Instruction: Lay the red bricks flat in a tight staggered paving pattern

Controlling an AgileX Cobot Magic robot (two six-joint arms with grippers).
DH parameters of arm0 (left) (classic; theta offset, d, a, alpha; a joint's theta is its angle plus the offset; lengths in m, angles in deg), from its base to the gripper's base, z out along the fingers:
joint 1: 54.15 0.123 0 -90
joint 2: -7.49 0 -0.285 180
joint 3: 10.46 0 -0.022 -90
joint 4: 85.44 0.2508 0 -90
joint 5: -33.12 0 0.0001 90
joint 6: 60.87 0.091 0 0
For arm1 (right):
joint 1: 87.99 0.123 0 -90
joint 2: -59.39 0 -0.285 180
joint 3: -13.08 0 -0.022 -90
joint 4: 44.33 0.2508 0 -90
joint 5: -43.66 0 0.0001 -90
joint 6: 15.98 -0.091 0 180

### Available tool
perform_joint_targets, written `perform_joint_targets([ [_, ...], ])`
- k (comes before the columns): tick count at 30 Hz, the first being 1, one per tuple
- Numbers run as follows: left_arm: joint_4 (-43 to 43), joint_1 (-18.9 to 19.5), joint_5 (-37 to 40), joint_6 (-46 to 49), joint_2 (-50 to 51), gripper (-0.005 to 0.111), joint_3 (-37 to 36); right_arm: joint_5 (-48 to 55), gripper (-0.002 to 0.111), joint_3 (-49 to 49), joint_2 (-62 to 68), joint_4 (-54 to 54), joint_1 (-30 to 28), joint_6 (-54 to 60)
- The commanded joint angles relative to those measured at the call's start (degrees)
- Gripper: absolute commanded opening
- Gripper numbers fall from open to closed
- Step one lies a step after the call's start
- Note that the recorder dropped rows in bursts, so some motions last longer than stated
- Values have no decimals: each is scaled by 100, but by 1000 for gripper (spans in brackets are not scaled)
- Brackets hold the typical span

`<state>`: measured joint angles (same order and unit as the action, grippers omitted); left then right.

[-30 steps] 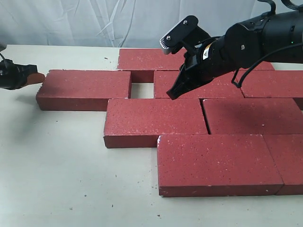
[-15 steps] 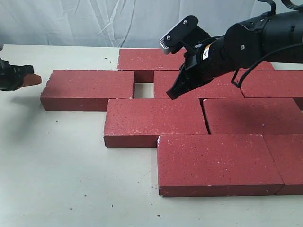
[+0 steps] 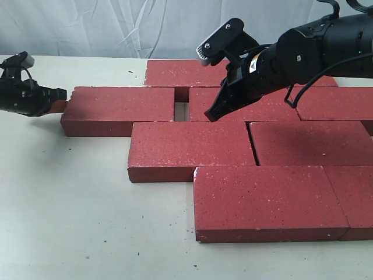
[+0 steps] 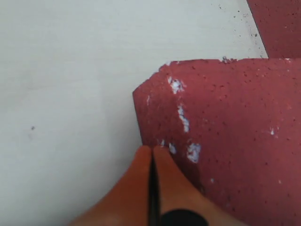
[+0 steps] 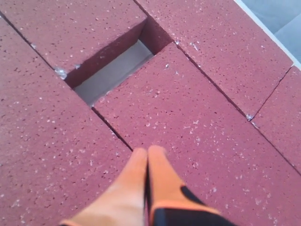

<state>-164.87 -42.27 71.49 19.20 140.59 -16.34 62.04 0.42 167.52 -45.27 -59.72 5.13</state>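
Black arms, orange-tipped tools.
Noted on the right arm [image 3: 317, 49]: glossy black rounded shells, thin black cables [image 3: 287, 99] looping alongside, a small yellow-and-white label [image 3: 254, 66] near the wrist, a black camera bracket [image 3: 224, 36] with a pale grey end plate and two dark screws. Logged the right tool [image 3: 213, 114] as black outside, tapering to a point, with fingers [image 5: 129, 183] orange over a black patch at the base. Logged the left tool [image 3: 57, 106] as matt black, orange-brown at the tip, with a small white block [image 3: 23, 59] on top and thin black wires.
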Motion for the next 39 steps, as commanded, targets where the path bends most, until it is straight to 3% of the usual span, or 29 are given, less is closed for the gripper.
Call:
perform_joint_targets([
  [1,25,-155,-94,-23,-67,0,14,-54,-1,-20,-37,-38,-31,26],
  [7,25,-180,-79,-23,-67,0,14,-54,-1,-20,-37,-38,-31,26],
  [14,25,-473,-106,-2,-67,0,14,-54,-1,-20,-37,-38,-31,26],
  [33,97,-437,-135,-2,-67,0,79,-54,-1,-20,-37,-38,-31,26],
  [39,616,-229,-789,-584,-319,0,79,-86,-1,-20,-37,-1,-31,26],
])
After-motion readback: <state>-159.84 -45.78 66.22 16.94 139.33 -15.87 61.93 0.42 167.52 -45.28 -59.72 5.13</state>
